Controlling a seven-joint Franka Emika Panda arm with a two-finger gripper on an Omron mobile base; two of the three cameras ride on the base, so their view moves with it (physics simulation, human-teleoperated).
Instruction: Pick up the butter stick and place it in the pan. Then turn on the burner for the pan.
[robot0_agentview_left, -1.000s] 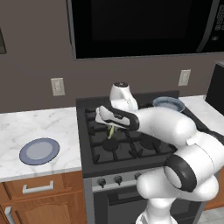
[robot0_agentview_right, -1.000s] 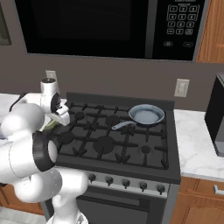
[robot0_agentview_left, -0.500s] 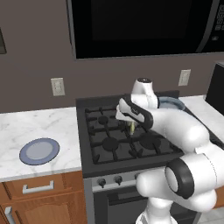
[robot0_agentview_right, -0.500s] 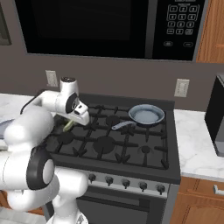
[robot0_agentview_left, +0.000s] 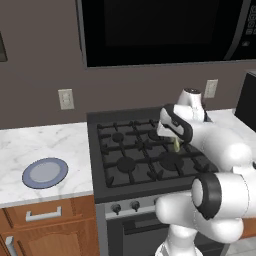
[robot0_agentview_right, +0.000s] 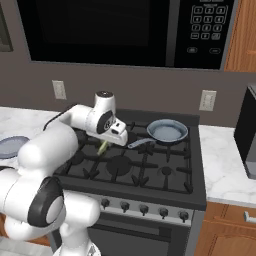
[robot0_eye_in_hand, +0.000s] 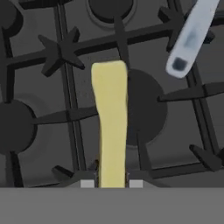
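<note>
My gripper (robot0_agentview_right: 106, 143) is shut on the butter stick (robot0_eye_in_hand: 110, 122), a thin yellowish bar that hangs from the fingers above the stove grates. In the right base view the butter stick (robot0_agentview_right: 103, 147) hovers over the stove's middle, left of the pan's handle. The pan (robot0_agentview_right: 167, 131), round and blue-grey inside, sits on the back right burner with its light grey-blue handle (robot0_agentview_right: 138, 143) pointing toward my hand. The handle's end (robot0_eye_in_hand: 189, 39) shows at the upper right of the hand view. In the left base view the gripper (robot0_agentview_left: 176, 141) holds the butter stick (robot0_agentview_left: 176, 145) over the stove's right half.
A grey plate (robot0_agentview_left: 45, 172) with a blue rim lies on the marble counter left of the stove. Burner knobs (robot0_agentview_right: 143, 210) line the stove's front panel. A microwave (robot0_agentview_right: 125, 30) hangs above. A dark appliance (robot0_agentview_right: 248, 134) stands on the right counter.
The arm has carried the butter stick rightward across the stove, from its left side toward the pan. The gripper has stayed shut on it.
</note>
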